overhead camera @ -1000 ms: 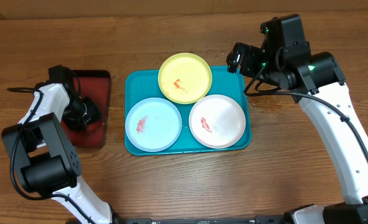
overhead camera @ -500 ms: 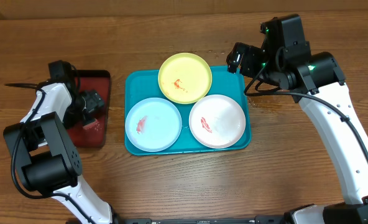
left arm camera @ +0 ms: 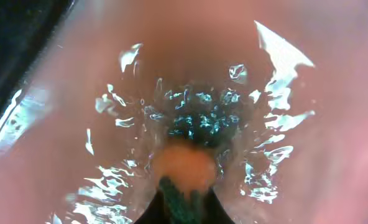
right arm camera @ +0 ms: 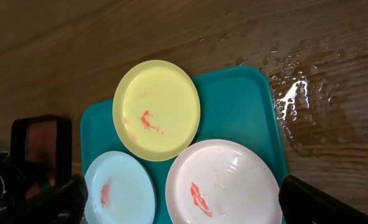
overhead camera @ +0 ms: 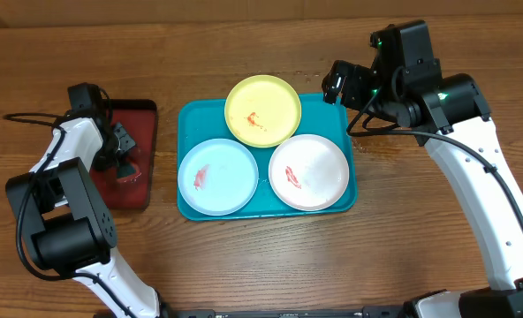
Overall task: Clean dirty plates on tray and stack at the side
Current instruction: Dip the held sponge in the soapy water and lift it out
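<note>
The turquoise tray [overhead camera: 344, 190] lies mid-table and holds three plates: yellow-green [overhead camera: 262, 109] at the back, light blue [overhead camera: 217, 176] front left, white [overhead camera: 308, 170] front right. Each has a red smear. My right gripper [overhead camera: 337, 84] hangs open and empty above the tray's back right corner. Its view shows the tray [right arm camera: 243, 102], the yellow-green plate [right arm camera: 156, 109], the light blue plate [right arm camera: 119, 190] and the white plate [right arm camera: 224, 183] below its spread fingers [right arm camera: 181, 194]. My left gripper [overhead camera: 125, 162] is over the dark red tray, shut, with its fingertips near the wet floor.
The small dark red tray [overhead camera: 142, 115] with a black rim sits left of the turquoise tray and holds water [left arm camera: 258, 99]. Water drops [right arm camera: 296, 99] lie on the wooden table beside the turquoise tray's back right corner. A black cable [overhead camera: 27, 117] runs off to the far left.
My left gripper has shifted within the dark red tray, first toward the back right, then a little back to the left. The right arm and the plates have not moved.
</note>
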